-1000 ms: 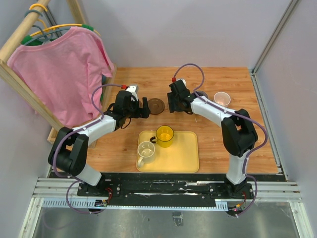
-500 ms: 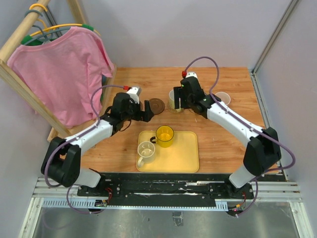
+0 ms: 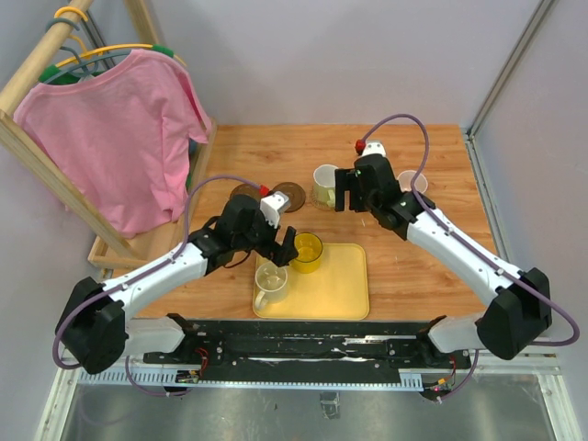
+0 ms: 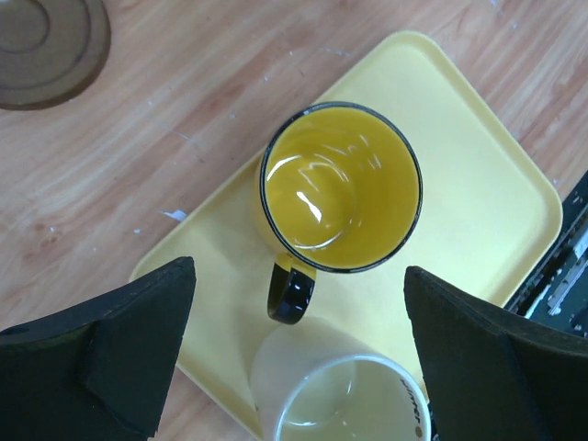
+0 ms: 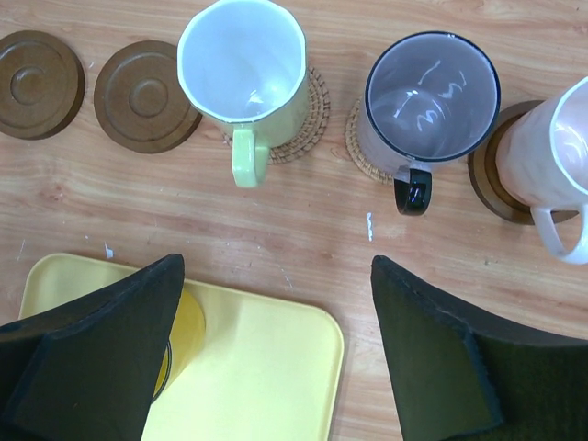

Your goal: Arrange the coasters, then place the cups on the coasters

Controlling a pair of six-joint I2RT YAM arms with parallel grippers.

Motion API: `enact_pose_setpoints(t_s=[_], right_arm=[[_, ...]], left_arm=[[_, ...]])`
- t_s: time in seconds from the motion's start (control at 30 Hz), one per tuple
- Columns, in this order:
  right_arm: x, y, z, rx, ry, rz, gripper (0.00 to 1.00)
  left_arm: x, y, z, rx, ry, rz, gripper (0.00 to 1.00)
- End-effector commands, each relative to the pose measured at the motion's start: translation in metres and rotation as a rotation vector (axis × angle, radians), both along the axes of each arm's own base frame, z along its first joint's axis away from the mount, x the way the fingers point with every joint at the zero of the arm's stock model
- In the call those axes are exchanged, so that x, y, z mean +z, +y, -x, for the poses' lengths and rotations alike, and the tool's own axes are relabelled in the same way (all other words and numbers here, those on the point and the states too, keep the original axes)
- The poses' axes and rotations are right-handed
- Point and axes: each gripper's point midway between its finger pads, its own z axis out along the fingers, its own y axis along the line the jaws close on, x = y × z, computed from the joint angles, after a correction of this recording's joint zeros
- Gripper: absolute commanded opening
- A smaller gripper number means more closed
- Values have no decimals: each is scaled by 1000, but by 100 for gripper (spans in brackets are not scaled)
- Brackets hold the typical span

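3 cups [image 5: 243, 69] sat on coasters [image 5: 317, 106]; 2 brown coasters [image 5: 142, 96] were bare. yellow cup [image 4: 340, 188] & white cup [image 4: 340, 404] left on tray [image 4: 487, 202]. left gripper [image 4: 299, 322] spread wide over yellow cup; right gripper [image 5: 276, 354] apart, empty.

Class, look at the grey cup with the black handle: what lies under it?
A tan woven coaster lies under the grey cup. Only the coaster's left rim shows; the cup covers the rest.

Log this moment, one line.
left claw open over yellow cup | right claw open | pale-green cup, grey cup, pink cup on coasters | two coasters bare
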Motion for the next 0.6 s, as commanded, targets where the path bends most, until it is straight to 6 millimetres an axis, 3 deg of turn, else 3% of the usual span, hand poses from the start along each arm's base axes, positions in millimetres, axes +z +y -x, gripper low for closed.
enact_pose_setpoints(t_s=[0.0, 0.57], right_arm=[[9, 2, 7, 6, -34, -44, 84], [3, -3, 20, 20, -40, -64, 88]], left_arm=[[-9, 6, 7, -18, -3, -82, 100], [-50, 14, 4, 7, 53, -264, 100]])
